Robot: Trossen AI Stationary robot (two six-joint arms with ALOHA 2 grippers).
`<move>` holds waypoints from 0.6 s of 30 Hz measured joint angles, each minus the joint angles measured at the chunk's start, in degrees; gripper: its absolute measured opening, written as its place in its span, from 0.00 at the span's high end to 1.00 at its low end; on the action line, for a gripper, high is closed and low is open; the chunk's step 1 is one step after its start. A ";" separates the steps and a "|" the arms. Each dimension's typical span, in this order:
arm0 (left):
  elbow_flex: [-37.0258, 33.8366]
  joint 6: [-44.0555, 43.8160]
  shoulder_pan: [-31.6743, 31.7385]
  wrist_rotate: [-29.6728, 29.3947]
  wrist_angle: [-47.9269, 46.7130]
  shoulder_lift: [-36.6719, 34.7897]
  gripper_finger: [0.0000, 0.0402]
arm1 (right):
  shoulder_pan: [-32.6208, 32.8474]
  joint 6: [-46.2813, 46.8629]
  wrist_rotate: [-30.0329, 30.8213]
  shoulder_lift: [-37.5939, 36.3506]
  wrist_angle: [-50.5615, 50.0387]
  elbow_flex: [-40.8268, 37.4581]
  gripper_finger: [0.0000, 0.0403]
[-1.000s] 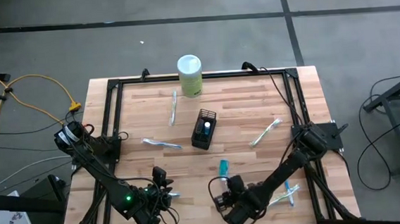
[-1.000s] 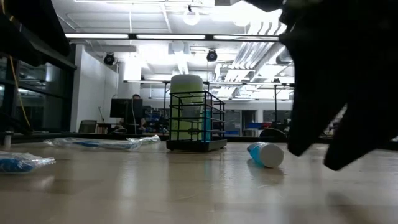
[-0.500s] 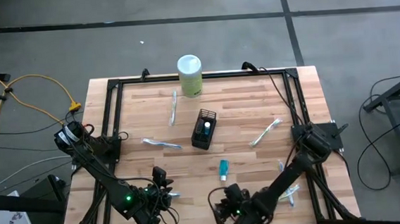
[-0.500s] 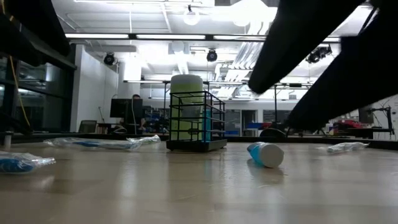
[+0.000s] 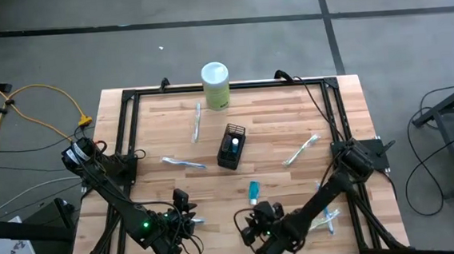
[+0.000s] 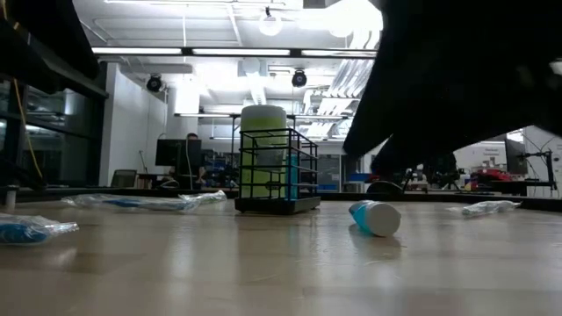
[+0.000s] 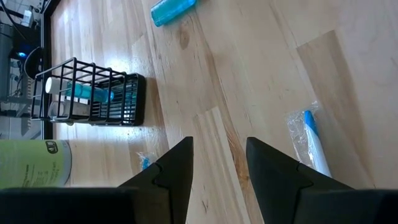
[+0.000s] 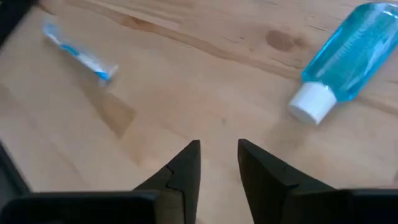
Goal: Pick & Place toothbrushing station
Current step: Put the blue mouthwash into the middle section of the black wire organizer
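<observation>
The black wire-mesh holder (image 5: 231,147) stands upright mid-table with a teal white-capped tube inside it (image 7: 78,93). A second teal tube (image 5: 253,192) lies on its side on the wood. Wrapped toothbrushes lie flat around it (image 5: 196,123) (image 5: 183,162) (image 5: 301,150) (image 5: 327,216). My right gripper (image 5: 248,225) hovers near the table's near edge, just short of the loose tube (image 8: 345,59); its fingers (image 8: 217,158) stand narrowly open with nothing between them. My left gripper (image 5: 187,218) waits at the near left, open (image 7: 217,168), beside another wrapped toothbrush (image 7: 308,140).
A pale green canister with a white lid (image 5: 215,84) stands at the far edge behind the holder. A black metal frame (image 5: 130,110) borders the tabletop. Bare wood lies between the holder and my left gripper.
My right arm swung a little toward the table's near edge and came back, and its wrist has rolled and turned. The loose tube, the holder and the toothbrushes have stayed where they were.
</observation>
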 joint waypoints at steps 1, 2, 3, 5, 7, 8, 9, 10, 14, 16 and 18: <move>0.00 0.00 0.00 0.00 0.00 0.00 0.65 | -0.53 -0.03 -1.18 0.00 -0.32 0.00 0.77; 0.00 0.00 0.00 -0.01 0.01 0.00 0.65 | -1.03 -0.01 -2.36 0.00 -0.87 0.00 0.78; 0.00 0.00 0.00 -0.01 0.00 0.01 0.65 | -1.47 0.21 -3.61 0.00 -1.63 0.00 0.78; 0.00 0.01 0.00 0.00 0.00 0.00 0.65 | -2.17 1.52 -6.18 0.00 -3.23 0.00 0.79; 0.00 0.01 0.00 0.00 0.00 0.00 0.65 | -2.74 3.05 -8.97 0.00 -4.88 0.00 0.79; 0.00 0.01 0.00 0.00 0.00 0.00 0.65 | -3.04 3.56 -10.51 0.00 -5.39 0.00 0.79; 0.00 0.01 0.00 0.00 0.00 0.01 0.65 | -3.28 3.99 -12.09 0.00 -5.60 0.00 0.79; 0.00 0.01 0.00 0.00 0.00 0.00 0.65 | -3.42 4.43 -13.53 -0.08 -5.69 0.00 0.79; 0.00 0.01 0.00 0.00 0.00 0.00 0.65 | -3.83 5.68 -18.55 -1.38 -5.85 0.00 0.79; 0.00 0.01 0.00 0.00 0.00 0.00 0.65 | -4.14 6.12 -20.41 -2.45 -5.95 0.00 0.79; 0.00 0.01 0.00 -0.01 -0.01 0.00 0.65 | -4.45 6.25 -22.52 -3.26 -5.88 0.02 0.79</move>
